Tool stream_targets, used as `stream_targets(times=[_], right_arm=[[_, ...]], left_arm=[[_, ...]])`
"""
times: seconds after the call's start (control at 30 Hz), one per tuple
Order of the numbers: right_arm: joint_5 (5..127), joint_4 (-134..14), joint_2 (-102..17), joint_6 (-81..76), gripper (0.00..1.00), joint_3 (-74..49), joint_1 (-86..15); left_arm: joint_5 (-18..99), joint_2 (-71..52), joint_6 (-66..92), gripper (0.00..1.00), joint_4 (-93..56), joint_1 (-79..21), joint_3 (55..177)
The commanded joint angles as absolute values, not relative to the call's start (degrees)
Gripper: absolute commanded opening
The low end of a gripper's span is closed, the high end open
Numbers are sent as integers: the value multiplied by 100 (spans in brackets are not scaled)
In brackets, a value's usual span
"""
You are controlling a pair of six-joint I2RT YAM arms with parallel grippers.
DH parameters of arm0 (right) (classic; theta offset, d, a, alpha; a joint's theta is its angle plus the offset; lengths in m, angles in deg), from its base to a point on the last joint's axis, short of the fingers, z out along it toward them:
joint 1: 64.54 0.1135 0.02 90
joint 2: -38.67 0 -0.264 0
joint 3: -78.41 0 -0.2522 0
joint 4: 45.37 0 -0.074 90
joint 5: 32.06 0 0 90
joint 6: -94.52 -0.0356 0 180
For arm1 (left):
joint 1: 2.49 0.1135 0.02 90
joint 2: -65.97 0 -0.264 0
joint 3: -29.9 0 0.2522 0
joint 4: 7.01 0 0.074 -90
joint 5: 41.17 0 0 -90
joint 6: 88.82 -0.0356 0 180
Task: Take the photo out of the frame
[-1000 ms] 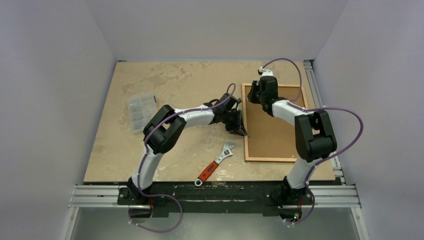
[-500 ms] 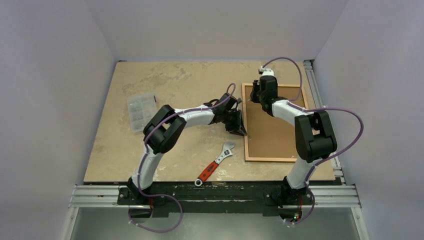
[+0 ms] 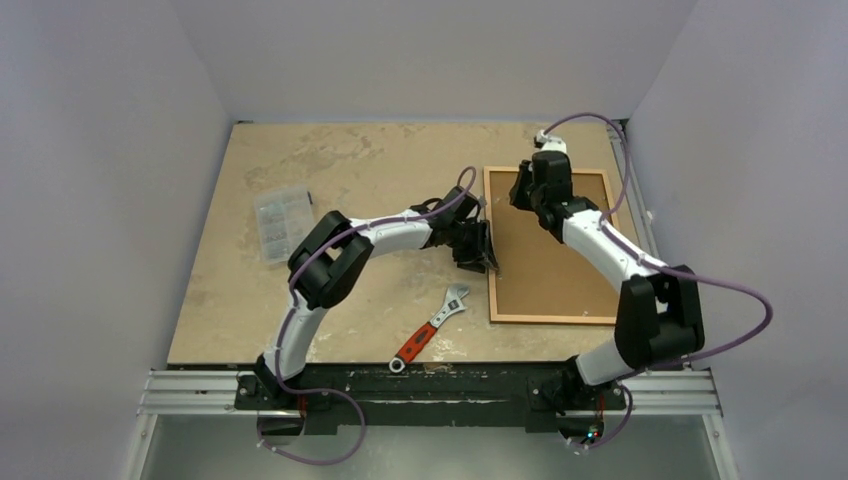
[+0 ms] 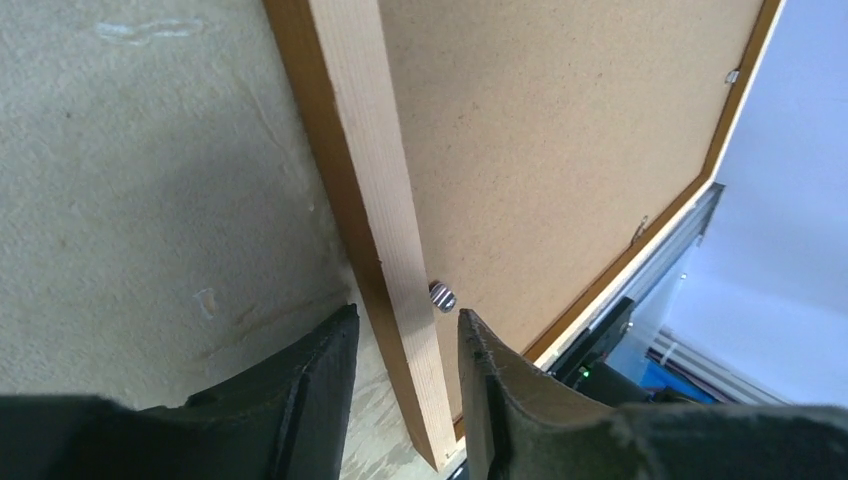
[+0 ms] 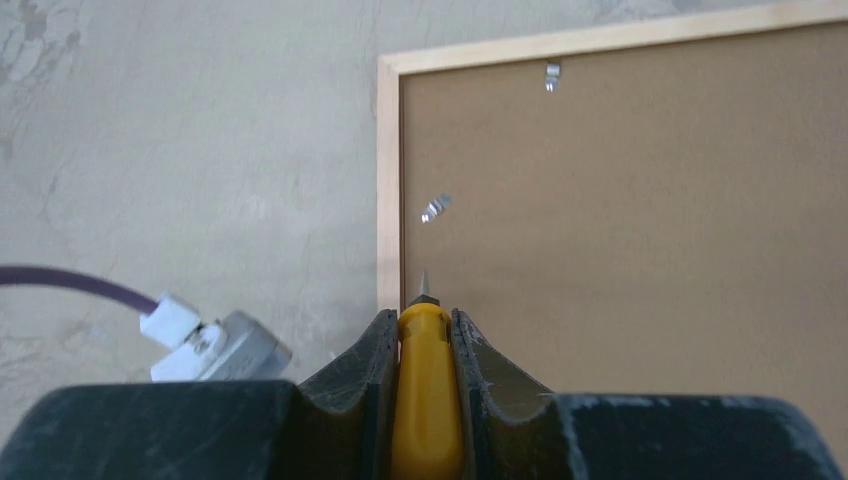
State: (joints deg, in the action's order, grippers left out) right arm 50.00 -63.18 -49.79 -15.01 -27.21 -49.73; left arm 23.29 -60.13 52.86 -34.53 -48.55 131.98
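We see the frame [image 3: 551, 319] lying back-up on the table, its cork-brown backing board [image 3: 545, 270] filling it; we cannot see the photo. Our left gripper [image 4: 404, 325] has its jaws parted astride the frame's left border, beside a small metal tab [image 4: 442, 296]. Our right gripper [image 5: 424, 315] is clamped on a yellow-handled tool [image 5: 425, 400], whose tip is just inside the frame's far-left corner. A wrench [image 3: 430, 328] lies near the frame's near-left corner.
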Motion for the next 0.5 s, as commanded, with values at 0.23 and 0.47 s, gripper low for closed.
stream_targets(times=[0.23, 0.47], right_arm=[[4296, -8247, -2707, -1868, 0, -3525, -4846], [4254, -8781, -1459, -2085, 0, -4049, -4846]], left_arm=[[4120, -5587, 4878, 42, -4777, -5845, 13167], [5012, -5567, 5018, 29, -5294, -6248, 13135]])
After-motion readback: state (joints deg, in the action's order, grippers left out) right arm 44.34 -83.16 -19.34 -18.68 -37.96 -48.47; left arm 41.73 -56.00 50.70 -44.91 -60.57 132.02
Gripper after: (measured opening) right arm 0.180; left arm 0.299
